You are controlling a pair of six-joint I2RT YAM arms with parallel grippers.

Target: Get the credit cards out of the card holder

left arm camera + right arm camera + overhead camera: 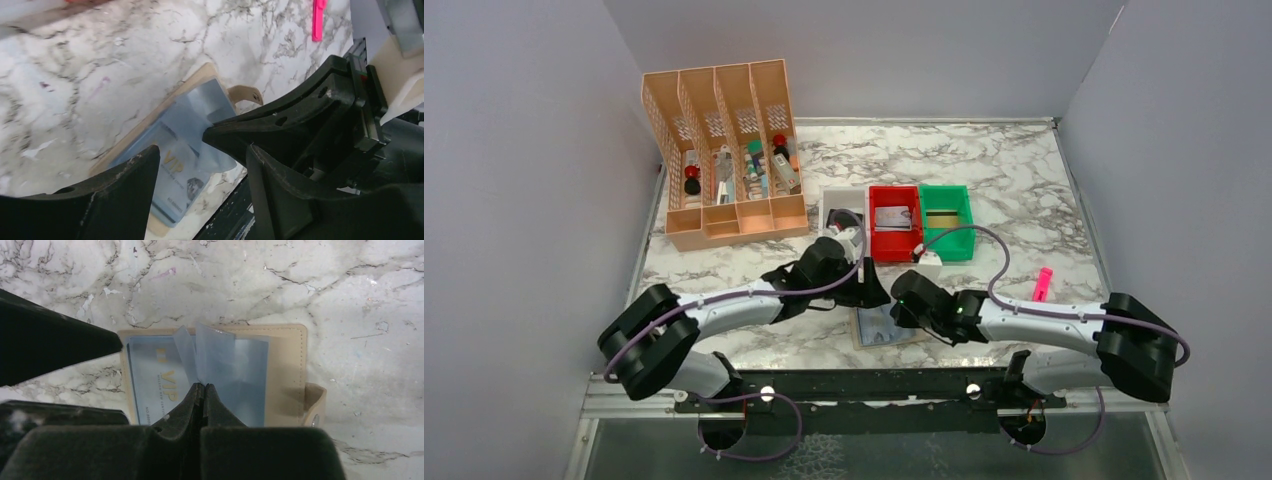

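1. Card holder (287, 365) lies open and flat on the marble desk (300, 280), near the front edge, between the two arms. Tan border, blue-grey clear pockets. Its snap tab (315, 402) sticks out at one side.
2. Right tool (203, 390): fingers pressed together, no gap showing. The tips sit over the middle of the holder and pinch the clear sleeve (215, 350), whose flaps stand up from the pocket right at the tips.
3. Left tool (180, 142): jaws apart, holding nothing. It hangs over the holder from the other side, and in its own view the holder's card pocket shows between the two tips. One of its fingers (50, 350) points at the holder's edge. Cannot tell if it touches.
4. Cards counted: three seen.
   - One VIP card (160, 382), pale with gold lettering, inside the holder's pocket, just beside the right tool's tips.
   - One grey card (894, 217) lying in the red bin (894, 247).
   - One striped card (941, 220), dark with a gold band, lying in the green bin (949, 247).
5. Bins counted: three in a row behind the holder, white bin (829, 200), red, green. The white one is partly hidden by the left arm; contents unclear.
6. One orange organizer (724, 215), four upright slots, at the far left of the desk.
7. One pink marker (1042, 285) on the desk, right of the holder and well apart from it.
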